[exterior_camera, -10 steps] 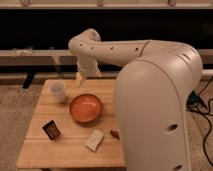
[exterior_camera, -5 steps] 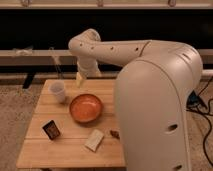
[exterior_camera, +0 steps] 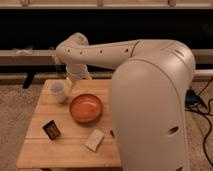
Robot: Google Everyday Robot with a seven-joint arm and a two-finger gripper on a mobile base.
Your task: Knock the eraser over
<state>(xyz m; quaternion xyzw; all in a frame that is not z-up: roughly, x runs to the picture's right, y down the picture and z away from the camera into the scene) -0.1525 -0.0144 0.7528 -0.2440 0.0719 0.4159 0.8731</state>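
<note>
Camera view: the eraser (exterior_camera: 51, 129) appears to stand on edge near the front-left of the table (exterior_camera: 65, 152), touching nothing.
Neighbours: the bowl (exterior_camera: 85, 108) sits just behind and to its right, the pale block (exterior_camera: 94, 139) lies further right near the front, and the cup (exterior_camera: 58, 91) is at the rear left.
Gripper: the gripper (exterior_camera: 68, 82) hangs over the rear-left corner, just beside the cup and well apart from the eraser. It is spread.
Change: the gripper has moved left over the last second. The eraser sits where it was.
Meaning: by my read the approach is under way, and the eraser is not yet toppled.
Next: I would bring the gripper forward and low, then nudge the eraser's top.
Risk: I could clip the cup or bowl on the way.
</note>
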